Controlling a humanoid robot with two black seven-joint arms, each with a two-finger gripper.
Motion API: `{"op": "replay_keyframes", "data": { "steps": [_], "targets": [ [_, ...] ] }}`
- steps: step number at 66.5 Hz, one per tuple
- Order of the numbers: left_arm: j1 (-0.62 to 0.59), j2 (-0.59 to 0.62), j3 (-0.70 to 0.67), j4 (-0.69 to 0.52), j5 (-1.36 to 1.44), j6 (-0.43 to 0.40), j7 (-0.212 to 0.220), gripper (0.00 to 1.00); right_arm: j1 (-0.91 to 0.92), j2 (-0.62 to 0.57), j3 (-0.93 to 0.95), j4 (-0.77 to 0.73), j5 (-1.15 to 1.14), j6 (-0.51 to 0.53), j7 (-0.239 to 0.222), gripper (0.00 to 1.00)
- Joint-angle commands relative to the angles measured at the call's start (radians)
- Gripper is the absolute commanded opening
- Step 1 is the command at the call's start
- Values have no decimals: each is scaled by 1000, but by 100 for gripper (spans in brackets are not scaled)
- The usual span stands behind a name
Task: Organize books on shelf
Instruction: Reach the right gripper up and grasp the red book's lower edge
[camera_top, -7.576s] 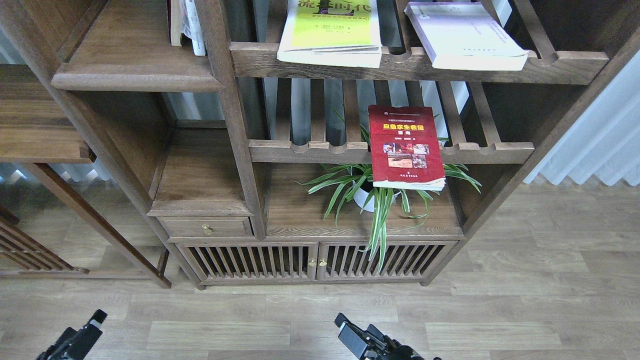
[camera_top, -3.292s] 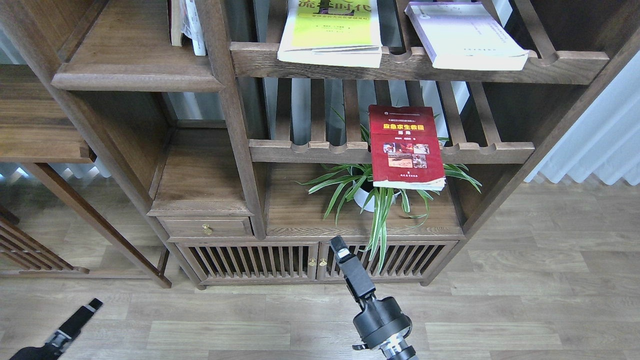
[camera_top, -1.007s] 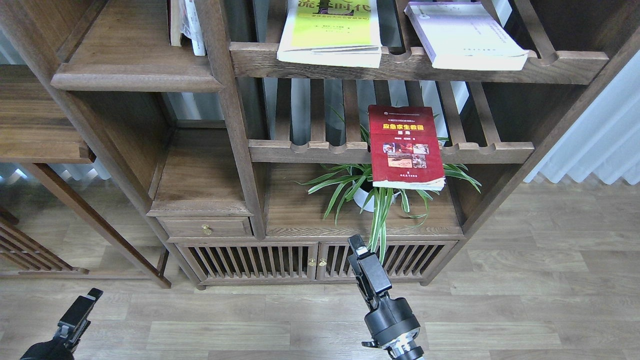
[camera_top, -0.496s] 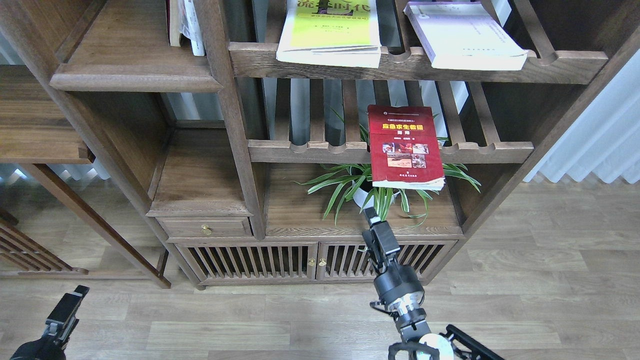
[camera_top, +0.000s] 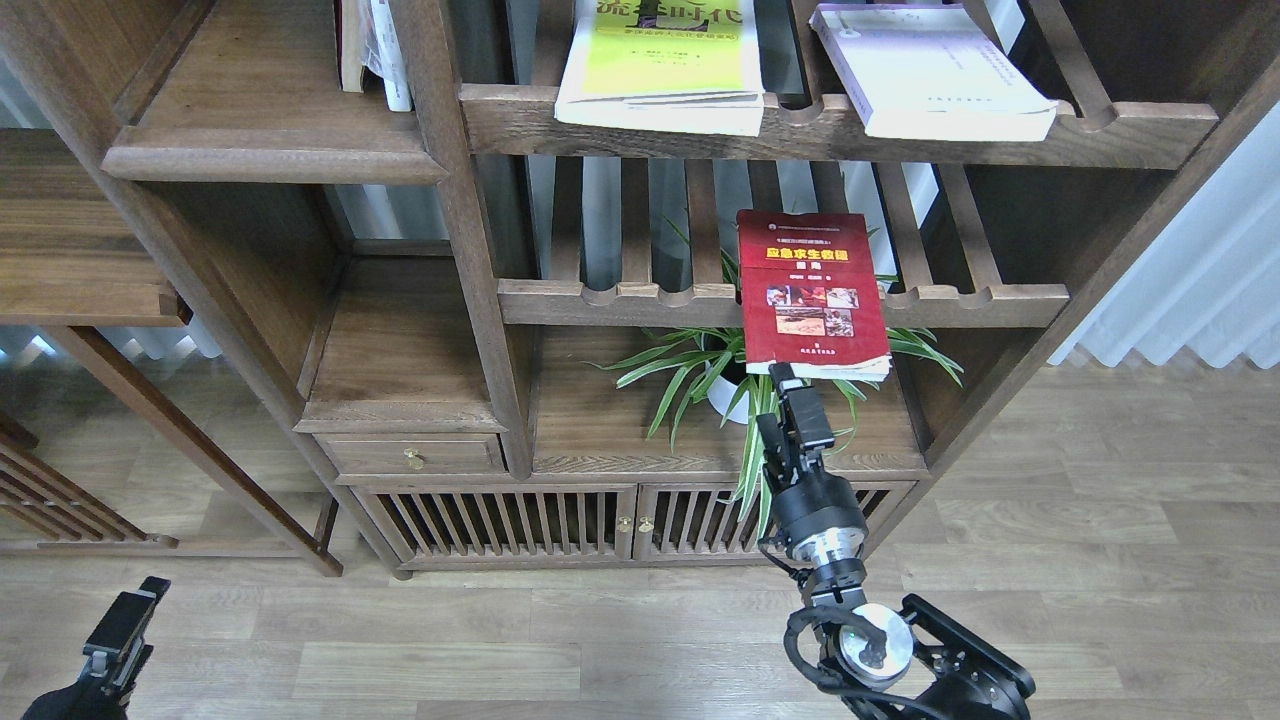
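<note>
The red book (camera_top: 812, 295) lies flat on the lower slatted rack, its front end overhanging the rail. The yellow-green book (camera_top: 660, 60) and the pale lavender-white book (camera_top: 925, 70) lie on the upper slatted rack. The solid shelf (camera_top: 270, 160) with the moulded front edge is at the upper left. My right gripper (camera_top: 785, 395) points up just below the red book's front edge, not touching it. Its fingers look wide open and empty. My left gripper (camera_top: 125, 615) is low at the bottom left, seen edge-on.
A potted spider plant (camera_top: 720, 395) stands right under the red book, its leaves around my right gripper. A few upright books (camera_top: 370, 50) stand at the right end of the solid shelf. A small drawer (camera_top: 412, 457) and slatted cabinet doors (camera_top: 500, 520) are below.
</note>
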Motion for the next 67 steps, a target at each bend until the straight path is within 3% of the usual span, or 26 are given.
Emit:
{"op": "replay_keyframes", "data": {
  "steps": [1,21,37,40,47,56,67],
  "targets": [
    [-2,0,0,0,-3,0,1,100,20,0,3,-2,35,0,-2,99],
    [-4,2,-6,-6,-3,0,1,100,62,0,3,-26,81,-8,-2,98],
    [2,2,-6,-9,-3,0,2,100,100,0,0,-104,133,-11,0,86],
    [2,3,-6,-9,-3,0,2,100,102,0,0,-112,143,-9,0,81],
    [2,5,-6,-8,-3,0,1,100,108,0,0,-123,147,-8,3,58],
    [2,5,-6,-9,-3,0,-2,100,131,0,-6,-123,144,-8,6,52],
    [2,5,-8,-9,-3,0,-7,100,132,0,-2,-123,147,7,11,16]
  ]
}}
